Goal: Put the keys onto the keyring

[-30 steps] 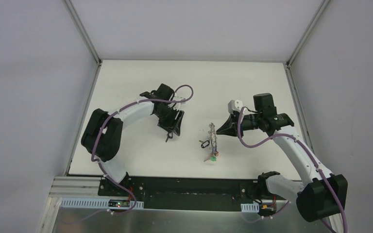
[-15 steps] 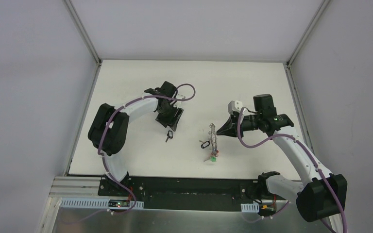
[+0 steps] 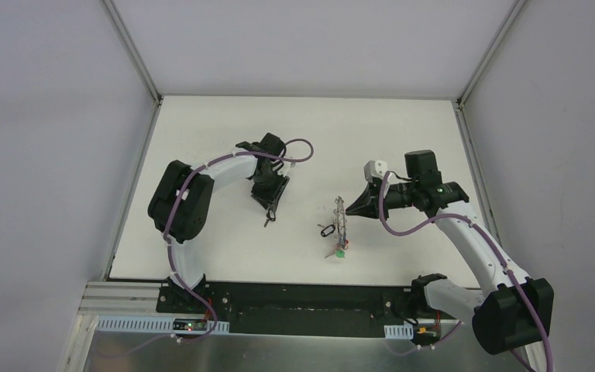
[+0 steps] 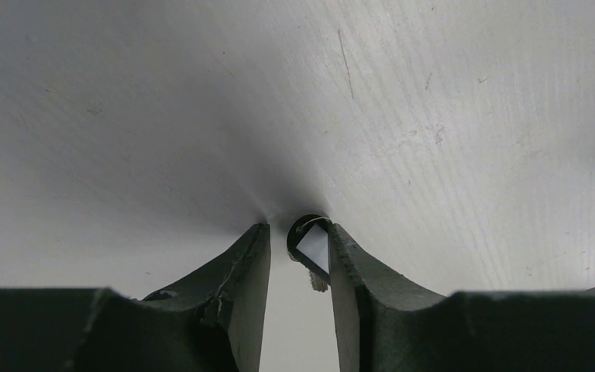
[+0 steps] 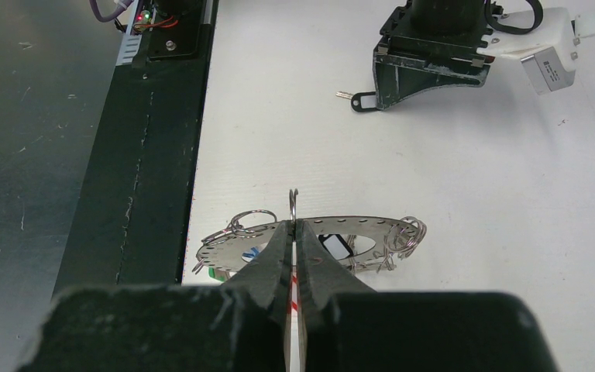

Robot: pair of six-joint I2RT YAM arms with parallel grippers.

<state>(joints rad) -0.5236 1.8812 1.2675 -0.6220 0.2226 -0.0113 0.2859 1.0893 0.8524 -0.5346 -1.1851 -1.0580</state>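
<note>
A small key (image 4: 314, 249) with a black head and white label lies flat on the white table (image 4: 434, 116). My left gripper (image 4: 298, 229) straddles its head. The right-hand finger touches it, the other stands a little off, so the jaws are open. From above, that key (image 3: 267, 219) pokes out below the left gripper (image 3: 270, 203). The keyring (image 5: 372, 225) is a flat grey metal hoop with a perforated rim, hung with small wire rings. My right gripper (image 5: 294, 225) is shut on a thin wire ring at its near rim. Tagged keys (image 3: 340, 249) hang from the keyring (image 3: 341, 217).
The black base strip (image 3: 294, 298) runs along the table's near edge, with the bare metal shelf (image 3: 279, 353) beyond it. Grey walls and metal posts (image 3: 132, 50) close in the left, right and back. A black tag (image 3: 326, 230) sticks out left of the keyring.
The left arm's elbow has swung toward the middle, and its jaws have narrowed around the black-headed key. The right arm and the keyring have not moved.
</note>
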